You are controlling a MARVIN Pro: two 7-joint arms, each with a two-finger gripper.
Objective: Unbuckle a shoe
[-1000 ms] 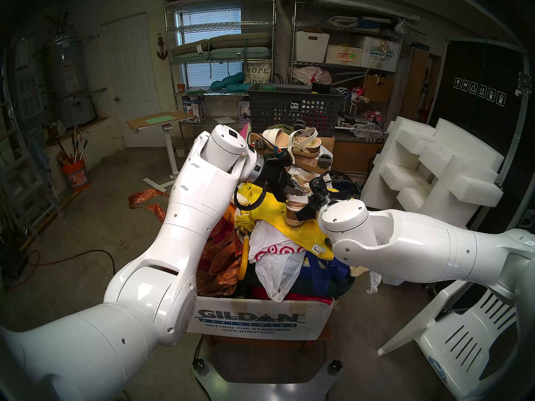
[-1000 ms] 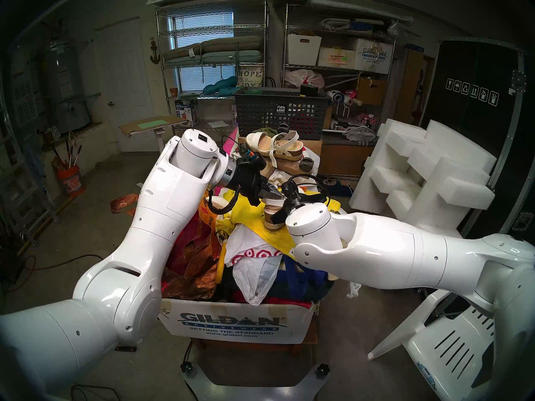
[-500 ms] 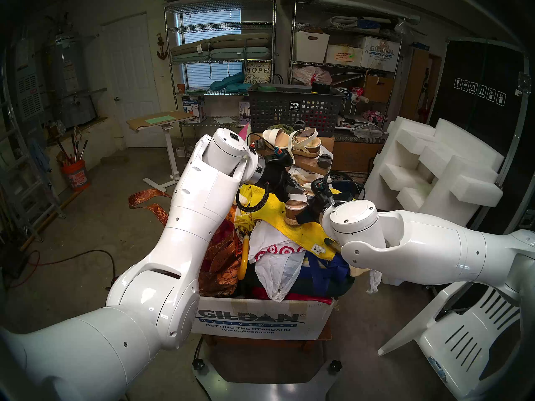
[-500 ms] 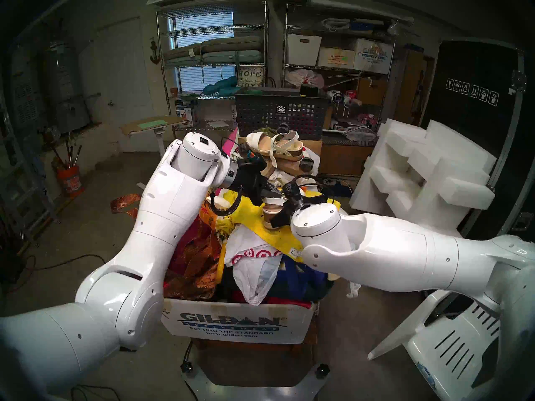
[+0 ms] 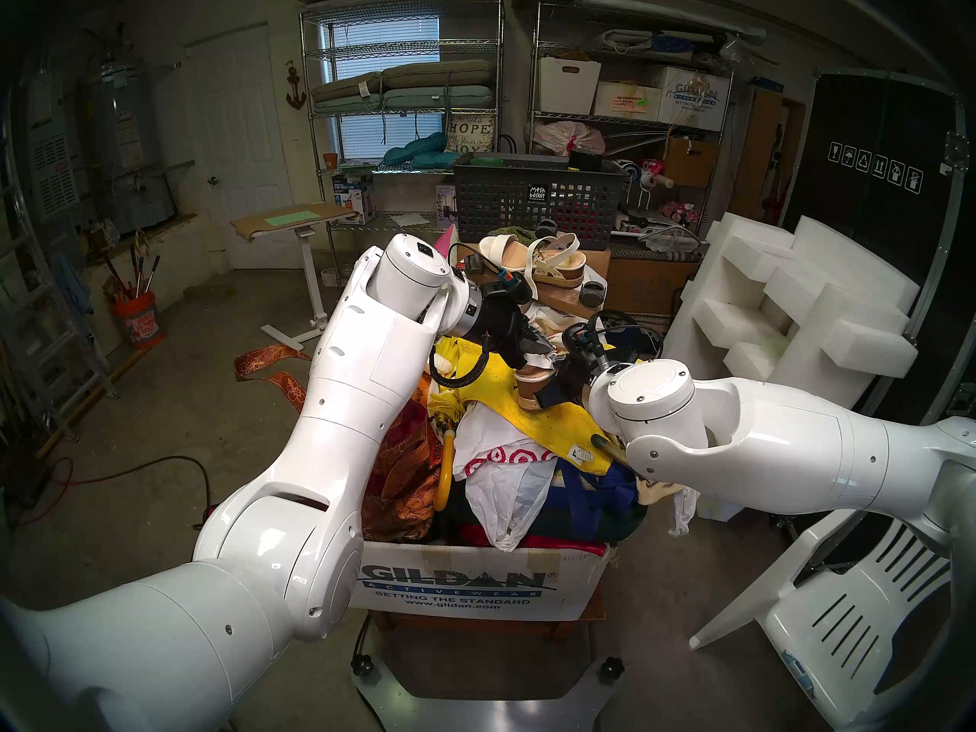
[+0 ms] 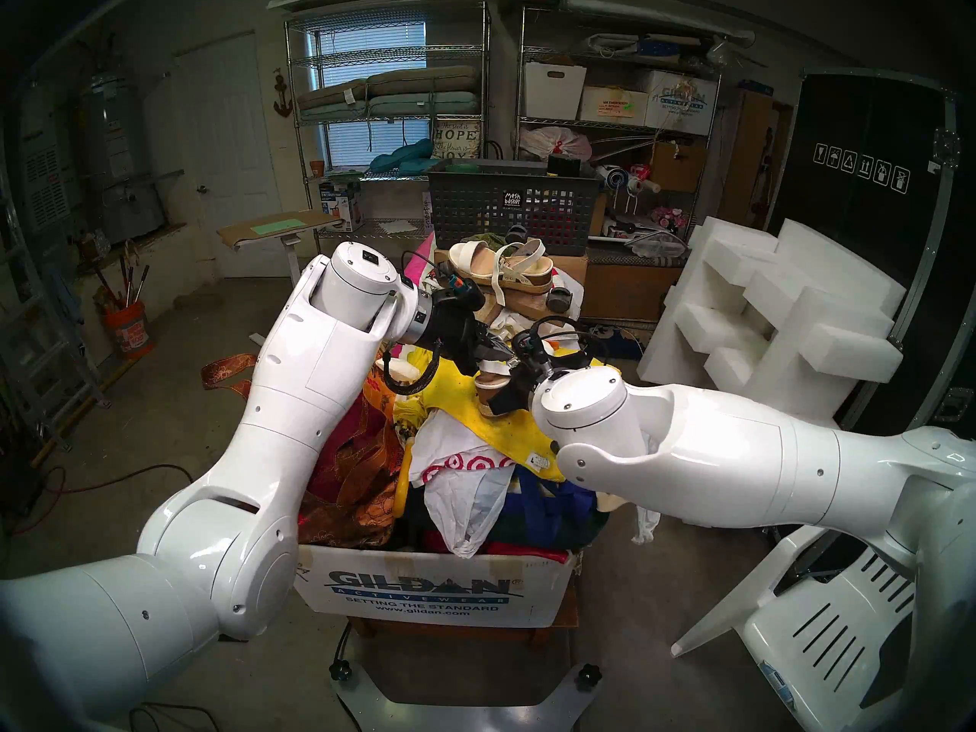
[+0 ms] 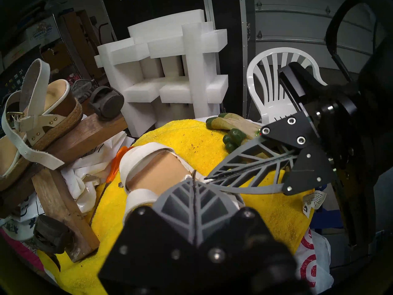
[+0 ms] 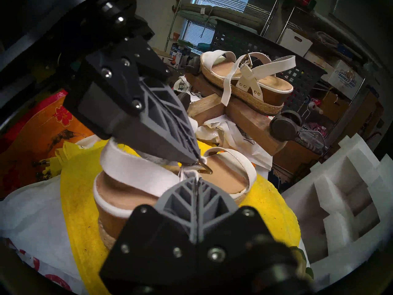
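a garage-like room with a bare grey concrete floor (image 5: 174, 398). chrome wire shelving units (image 5: 401, 113) stand against the back wall before a slatted window blind (image 5: 385, 44). a white panelled door (image 5: 240, 150) is at left, stacked white foam blocks (image 5: 792, 313) at right, a white plastic chair (image 5: 845, 636) nearer.

sandal (image 8: 136, 194) on towel (image 8: 76, 194), twin sandal (image 8: 246, 83) behind

Your left pincer (image 8: 196, 158) is fully closed, fingers pressed flat, reaching in from the left and angled downward; your right pincer (image 8: 194, 179) is likewise closed, pointing forward, slightly down; the two tips nearly meet, both forearms converging at centre.
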